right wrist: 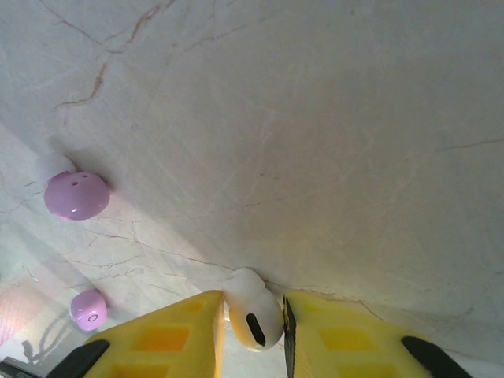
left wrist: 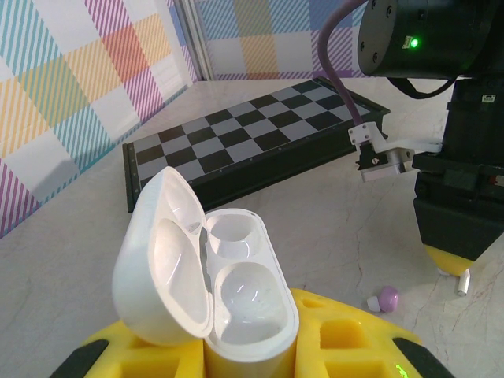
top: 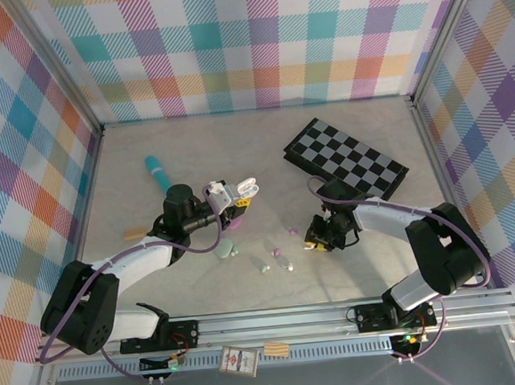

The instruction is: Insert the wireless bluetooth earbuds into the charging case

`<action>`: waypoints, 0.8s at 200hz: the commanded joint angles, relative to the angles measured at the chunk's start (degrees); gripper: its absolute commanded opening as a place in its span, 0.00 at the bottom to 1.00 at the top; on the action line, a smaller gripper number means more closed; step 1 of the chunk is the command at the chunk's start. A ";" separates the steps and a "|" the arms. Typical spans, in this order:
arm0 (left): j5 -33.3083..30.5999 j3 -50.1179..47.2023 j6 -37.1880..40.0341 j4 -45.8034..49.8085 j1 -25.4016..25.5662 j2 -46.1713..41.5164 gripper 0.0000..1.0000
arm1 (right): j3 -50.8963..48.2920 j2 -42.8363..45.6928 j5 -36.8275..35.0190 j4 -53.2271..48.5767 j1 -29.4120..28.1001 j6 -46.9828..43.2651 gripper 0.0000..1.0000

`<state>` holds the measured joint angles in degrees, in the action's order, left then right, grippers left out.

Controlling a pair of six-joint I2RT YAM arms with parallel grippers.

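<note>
**Item: two-arm bench, earbud set**

- Top external view: the left arm reaches forward and inward. The left gripper (top: 231, 202) is raised and closed on an open white charging case (top: 247, 188). The right arm bends inward, with the right gripper (top: 317, 239) pointed down at the marble table (top: 377, 237). Several loose earbuds (top: 265, 263) lie between the two arms. A folded chessboard (top: 344, 154) lies at rear right and a teal tube (top: 156, 172) at rear left.
- Left wrist view adds the inside of the case. The charging case (left wrist: 236, 299) stands upright between yellow fingers (left wrist: 346, 331). Its lid (left wrist: 157, 260) is swung back, and both wells are bare. Beyond it the right gripper (left wrist: 453, 264) stands on the table, with the stem of a white earbud (left wrist: 463, 280) at its tip. A lilac earbud (left wrist: 386, 298) lies just beside it.
- Right wrist view adds the grip. The white earbud (right wrist: 253, 315) sits on the table with the yellow pads (right wrist: 173, 335) pressed against both its sides. Two lilac earbuds (right wrist: 76, 194) lie apart to the left.
</note>
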<state>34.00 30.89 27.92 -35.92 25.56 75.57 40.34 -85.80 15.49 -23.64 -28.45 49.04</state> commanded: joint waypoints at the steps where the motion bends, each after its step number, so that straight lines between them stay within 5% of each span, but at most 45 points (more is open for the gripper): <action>1: 1.95 1.36 0.55 0.16 -0.60 -0.49 0.08 | -0.84 -0.70 -0.31 0.39 -0.02 -0.49 0.25; 79: 2.73 2.57 0.85 2.13 -0.51 0.02 0.07 | 3.03 3.37 -6.29 -4.43 -0.52 -11.98 0.22; 160: 5.99 3.38 1.10 8.03 0.40 -0.45 0.07 | 12.68 12.34 -18.53 -6.35 -4.61 -34.69 0.21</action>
<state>36.91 32.82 28.12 -30.41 25.65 75.59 48.88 -75.83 1.72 -28.82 -31.88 25.52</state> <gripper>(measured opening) 0.212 0.213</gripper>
